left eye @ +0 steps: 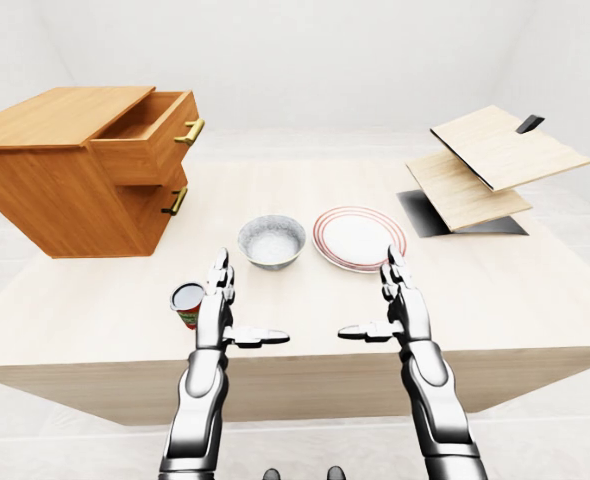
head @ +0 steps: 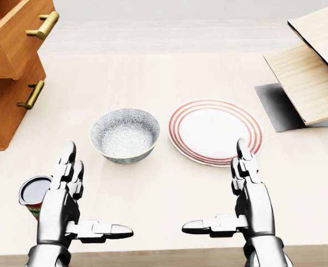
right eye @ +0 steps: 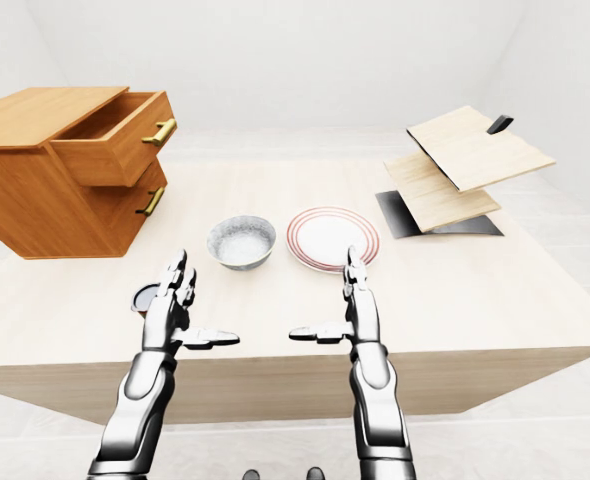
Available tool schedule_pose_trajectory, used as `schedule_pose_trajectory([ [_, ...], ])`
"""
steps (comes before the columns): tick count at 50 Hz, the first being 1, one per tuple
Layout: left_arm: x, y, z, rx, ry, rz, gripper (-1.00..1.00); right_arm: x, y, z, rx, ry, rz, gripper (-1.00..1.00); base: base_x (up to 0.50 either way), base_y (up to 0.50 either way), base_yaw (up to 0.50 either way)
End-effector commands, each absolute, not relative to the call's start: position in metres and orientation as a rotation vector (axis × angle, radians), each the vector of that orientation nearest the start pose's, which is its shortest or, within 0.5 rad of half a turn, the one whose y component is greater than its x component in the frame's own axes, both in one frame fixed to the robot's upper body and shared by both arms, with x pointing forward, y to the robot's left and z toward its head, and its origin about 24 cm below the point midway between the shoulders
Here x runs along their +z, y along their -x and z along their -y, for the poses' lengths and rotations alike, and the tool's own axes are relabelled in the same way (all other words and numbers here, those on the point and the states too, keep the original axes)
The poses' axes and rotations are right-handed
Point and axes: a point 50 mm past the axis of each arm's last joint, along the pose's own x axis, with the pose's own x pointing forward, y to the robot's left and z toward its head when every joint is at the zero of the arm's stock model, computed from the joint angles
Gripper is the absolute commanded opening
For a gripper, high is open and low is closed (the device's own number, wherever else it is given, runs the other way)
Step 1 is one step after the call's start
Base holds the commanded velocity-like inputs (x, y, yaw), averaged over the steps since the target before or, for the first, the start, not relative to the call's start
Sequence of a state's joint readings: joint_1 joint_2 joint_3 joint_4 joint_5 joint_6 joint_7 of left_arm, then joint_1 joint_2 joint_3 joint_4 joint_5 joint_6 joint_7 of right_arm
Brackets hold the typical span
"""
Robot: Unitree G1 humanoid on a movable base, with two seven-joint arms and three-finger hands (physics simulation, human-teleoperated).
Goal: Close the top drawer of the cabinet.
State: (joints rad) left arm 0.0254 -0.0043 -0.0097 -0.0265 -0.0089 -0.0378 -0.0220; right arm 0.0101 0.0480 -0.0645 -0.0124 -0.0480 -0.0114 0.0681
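The wooden cabinet (left eye: 55,190) stands on the table at the upper left of the left-eye view. Its top drawer (left eye: 160,150) is pulled out, brass handle (left eye: 189,131) pointing right; the lower drawer's handle (left eye: 175,202) sits further in. Both hands hover low over the table's near edge, well below and right of the cabinet. My left hand (left eye: 247,305) is open, fingers up and thumb pointing inward. My right hand (left eye: 367,298) mirrors it, also open. Neither touches anything.
A grey bowl (left eye: 271,241) and a red-rimmed plate (left eye: 359,238) lie mid-table beyond the hands. A small can (left eye: 187,303) stands just left of my left hand. Tilted wooden boards (left eye: 495,160) rest over a dark mat (left eye: 420,215) at the right.
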Motion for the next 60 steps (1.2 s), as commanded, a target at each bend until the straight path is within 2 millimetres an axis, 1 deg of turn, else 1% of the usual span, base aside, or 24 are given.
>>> schedule_pose_trajectory([
  [1, 0.039, -0.255, -0.157, 0.001, -0.067, 0.000, 1.00, 0.039, -0.256, 0.160, -0.001, 0.004, -0.010, 1.00, 0.00, 0.00, 0.00],
  [3, 0.041, -0.253, -0.155, -0.010, -0.045, 0.000, 1.00, 0.039, -0.254, 0.157, 0.015, 0.037, -0.011, 1.00, 0.00, 0.00, 0.00],
  [7, 0.040, -0.253, -0.157, -0.003, -0.037, -0.003, 1.00, 0.040, -0.254, 0.162, -0.013, 0.012, -0.017, 1.00, 0.00, 0.00, 0.00],
  [10, 0.038, -0.254, -0.158, 0.003, -0.025, -0.010, 1.00, 0.042, -0.253, 0.160, -0.008, 0.031, -0.010, 1.00, 0.00, 0.00, 0.00],
  [13, 0.040, -0.251, -0.157, -0.014, -0.014, -0.023, 1.00, 0.050, -0.248, 0.159, -0.005, 0.055, 0.010, 1.00, 0.00, 0.00, 0.00],
  [16, 0.057, -0.247, -0.160, -0.013, 0.006, 0.017, 1.00, 0.075, -0.240, 0.158, 0.010, 0.055, 0.094, 1.00, 0.00, 0.00, 0.00],
  [17, 0.069, -0.244, -0.160, -0.007, 0.001, 0.070, 1.00, 0.086, -0.236, 0.159, 0.013, 0.070, 0.138, 1.00, 0.00, 0.00, 0.00],
  [18, 0.071, -0.242, -0.159, -0.011, 0.002, 0.078, 1.00, 0.090, -0.234, 0.159, 0.013, 0.069, 0.157, 1.00, 0.00, 0.00, 0.00],
  [20, 0.081, -0.234, -0.148, -0.116, 0.012, 0.120, 1.00, 0.110, -0.227, 0.161, 0.016, 0.085, 0.244, 1.00, 0.00, 0.00, 0.00],
  [21, 0.080, -0.236, -0.152, -0.055, -0.020, 0.118, 1.00, 0.117, -0.226, 0.162, 0.009, 0.097, 0.272, 1.00, 0.00, 0.00, 0.00],
  [22, 0.083, -0.236, -0.152, -0.076, 0.026, 0.130, 1.00, 0.129, -0.223, 0.162, 0.016, 0.091, 0.327, 1.00, 0.00, 0.00, 0.00],
  [24, 0.091, -0.235, -0.153, -0.070, 0.023, 0.164, 1.00, 0.138, -0.220, 0.163, 0.017, 0.099, 0.365, 1.00, 0.00, 0.00, 0.00],
  [25, 0.100, -0.233, -0.151, -0.071, 0.012, 0.206, 1.00, 0.148, -0.217, 0.163, 0.019, 0.114, 0.414, 1.00, 0.00, 0.00, 0.00],
  [27, 0.110, -0.231, -0.151, -0.069, -0.002, 0.245, 1.00, 0.159, -0.213, 0.163, 0.017, 0.137, 0.463, 1.00, 0.00, 0.00, 0.00],
  [28, 0.117, -0.227, -0.145, -0.112, -0.022, 0.278, 1.00, 0.168, -0.211, 0.165, -0.001, 0.128, 0.505, 1.00, 0.00, 0.00, 0.00],
  [32, 0.139, -0.223, -0.146, -0.084, -0.022, 0.379, 1.00, 0.182, -0.205, 0.164, 0.022, 0.155, 0.576, 1.00, 0.00, 0.00, 0.00],
  [36, 0.151, -0.221, -0.145, -0.080, -0.026, 0.434, 1.00, 0.186, -0.204, 0.167, 0.009, 0.164, 0.593, 1.00, 0.00, 0.00, 0.00],
  [39, 0.146, -0.222, -0.145, -0.085, -0.028, 0.411, 1.00, 0.190, -0.200, 0.166, 0.015, 0.179, 0.615, 1.00, 0.00, 0.00, 0.00],
  [43, 0.155, -0.219, -0.146, -0.083, -0.031, 0.452, 1.00, 0.190, -0.199, 0.167, 0.009, 0.208, 0.607, 1.00, 0.00, 0.00, 0.00],
  [44, 0.159, -0.218, -0.147, -0.082, -0.027, 0.469, 1.00, 0.200, -0.195, 0.166, 0.006, 0.201, 0.663, 1.00, 0.00, 0.00, 0.00],
  [48, 0.163, -0.218, -0.146, -0.083, -0.030, 0.489, 1.00, 0.217, -0.188, 0.160, 0.018, 0.221, 0.758, 1.00, 0.00, 0.00, 0.00],
  [53, 0.174, -0.213, -0.146, -0.078, -0.031, 0.542, 1.00, 0.226, -0.184, 0.159, 0.023, 0.233, 0.812, 1.00, 0.00, 0.00, 0.00],
  [57, 0.179, -0.210, -0.146, -0.074, -0.035, 0.570, 1.00, 0.228, -0.183, 0.159, 0.022, 0.242, 0.823, 1.00, 0.00, 0.00, 0.00],
  [60, 0.188, -0.208, -0.146, -0.075, -0.038, 0.612, 1.00, 0.224, -0.185, 0.161, 0.018, 0.236, 0.799, 1.00, 0.00, 0.00, 0.00],
])
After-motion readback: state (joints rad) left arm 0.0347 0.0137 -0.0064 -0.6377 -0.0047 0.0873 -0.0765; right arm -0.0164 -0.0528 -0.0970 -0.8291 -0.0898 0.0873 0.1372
